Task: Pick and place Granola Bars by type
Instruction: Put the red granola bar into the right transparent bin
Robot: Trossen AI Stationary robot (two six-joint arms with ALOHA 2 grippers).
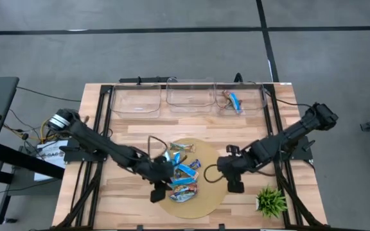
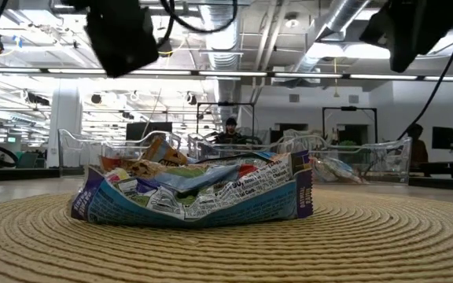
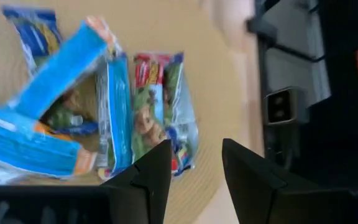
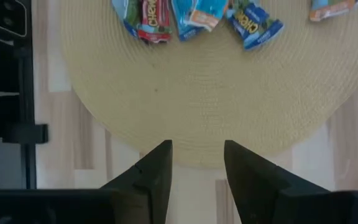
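Granola Bars point(image 1: 182, 173) are lying heaped on the woven mat point(image 1: 205, 196), light, crinkly and slippery, so I'd be pinching across a wrapper's narrow middle. Left gripper point(image 3: 196, 163) is hovering over the pile with fingers apart and empty, right gripper point(image 4: 197, 163) likewise at the mat's edge. High view is showing bars already in the right bin point(image 1: 257, 94), which neither wrist view catches
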